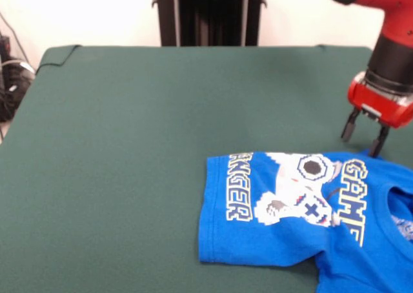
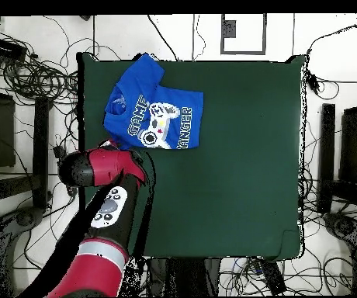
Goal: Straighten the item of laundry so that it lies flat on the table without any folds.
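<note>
The item of laundry, a bright blue T-shirt with a white controller print and block lettering, lies print-up at the table's right front corner. Its hem faces left and its collar is at the right, where the cloth runs out of the picture. In the overhead view the shirt sits at the table's upper left, with one sleeve sticking out toward the edge. My gripper hangs open just behind the shirt's far edge, nothing between its black fingers. From above, the red arm hides it.
A black pedestal column stands behind the table. Cables lie on the floor around the table's left side and corners. The shirt lies close to the table's edge.
</note>
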